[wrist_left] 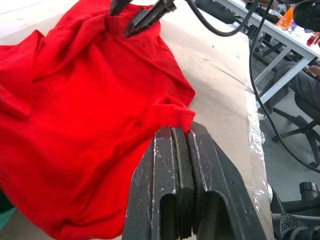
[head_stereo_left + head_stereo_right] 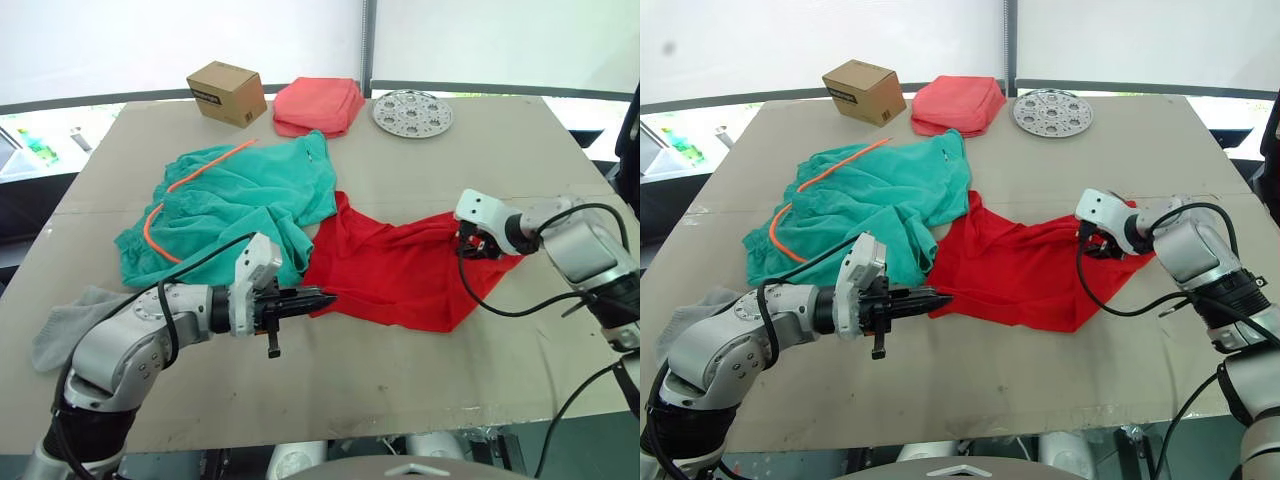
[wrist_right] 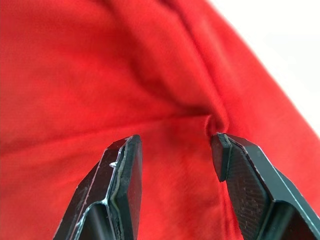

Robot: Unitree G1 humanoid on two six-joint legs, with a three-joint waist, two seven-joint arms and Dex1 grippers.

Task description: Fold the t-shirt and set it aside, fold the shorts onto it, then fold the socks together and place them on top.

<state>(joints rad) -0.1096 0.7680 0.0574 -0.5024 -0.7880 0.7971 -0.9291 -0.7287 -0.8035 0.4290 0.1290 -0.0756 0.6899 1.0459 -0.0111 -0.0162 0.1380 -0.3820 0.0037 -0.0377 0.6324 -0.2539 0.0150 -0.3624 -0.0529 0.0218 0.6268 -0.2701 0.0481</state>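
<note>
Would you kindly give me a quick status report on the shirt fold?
Left end effector shut on t-shirt edge. Right end effector open over the opposite side. T-shirt crumpled, unfolded. Shorts overlap its corner.

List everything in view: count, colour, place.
T-shirt: 1, bright red, crumpled at table centre-right, between both end effectors.
Shorts: 1, teal with orange cord, centre-left, edge touching the t-shirt.
Sock: 1 visible, light grey, near left edge, partly behind the left arm.
Box: 1, brown cardboard, far left of centre.
Folded cloth: 1, coral-pink, far centre, beside the box.
Disc: 1, silver, perforated, far right of centre.
Table: 1, tan.
Left end effector: black fingers, shut, tips at the t-shirt's near-left edge; grip on fabric unclear.
Right end effector: black fingers, open, over the t-shirt's right side.
</note>
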